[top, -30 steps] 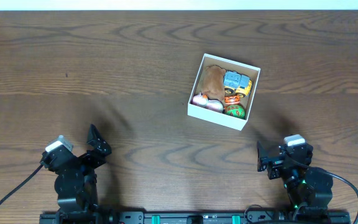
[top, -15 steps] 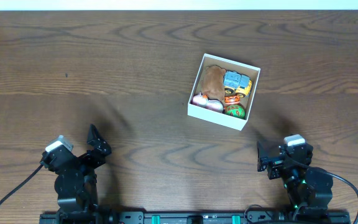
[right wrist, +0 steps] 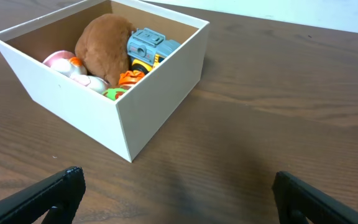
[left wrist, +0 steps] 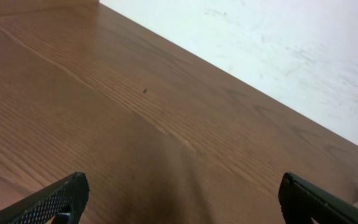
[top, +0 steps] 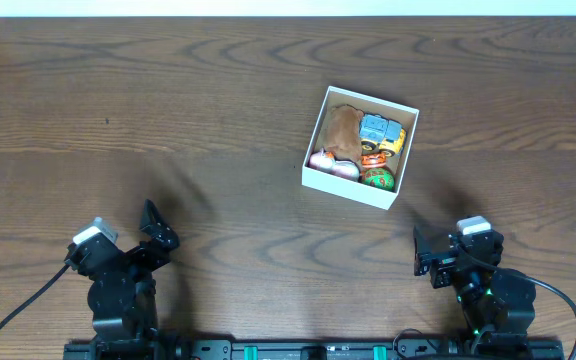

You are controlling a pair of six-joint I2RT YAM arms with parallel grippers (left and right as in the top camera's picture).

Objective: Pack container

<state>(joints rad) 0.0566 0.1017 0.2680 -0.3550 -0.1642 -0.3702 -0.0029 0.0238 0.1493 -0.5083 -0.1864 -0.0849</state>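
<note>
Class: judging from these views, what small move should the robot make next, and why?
Probably none; leave both arms parked. The container holds the toys, no loose toy shows on the table, and left gripper and right gripper sit open, empty.

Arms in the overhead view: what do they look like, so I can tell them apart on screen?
Both are black. The left arm has a white-grey block and a black cable trailing off. The right arm has a white cap, a green light and a looping lead. The jaws are black and ribbed.
</note>
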